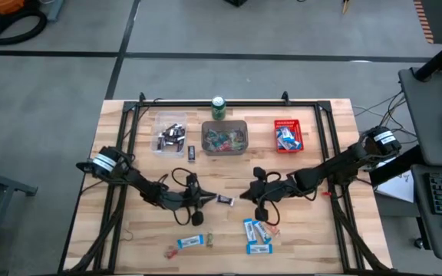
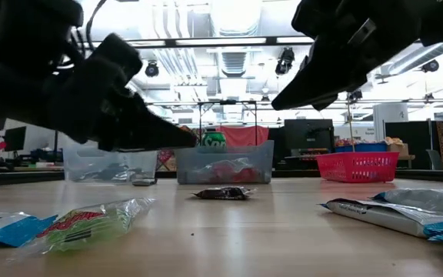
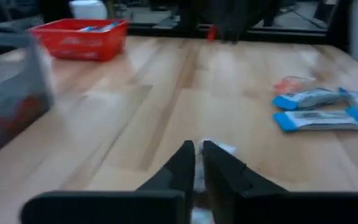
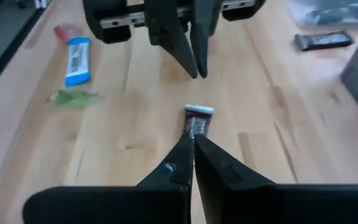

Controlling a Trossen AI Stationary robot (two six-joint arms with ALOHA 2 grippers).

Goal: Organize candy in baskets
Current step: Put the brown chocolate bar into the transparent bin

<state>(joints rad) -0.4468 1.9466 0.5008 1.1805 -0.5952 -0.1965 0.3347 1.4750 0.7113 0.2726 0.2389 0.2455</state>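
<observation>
Sorting step, dark mini bar [image 1: 225, 200] lying loose on the surface, well in front of the grey basket [image 1: 224, 138]. Left gripper [image 1: 203, 201] and right gripper [image 1: 245, 197] flank the bar, both closed and holding nothing. Likely next: one opens, descends, pinches the bar.

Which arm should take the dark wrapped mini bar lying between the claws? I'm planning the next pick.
Probably left: the dark wrapped mini bar lies just beyond the shut left claw; the right claw sits farther away.
</observation>
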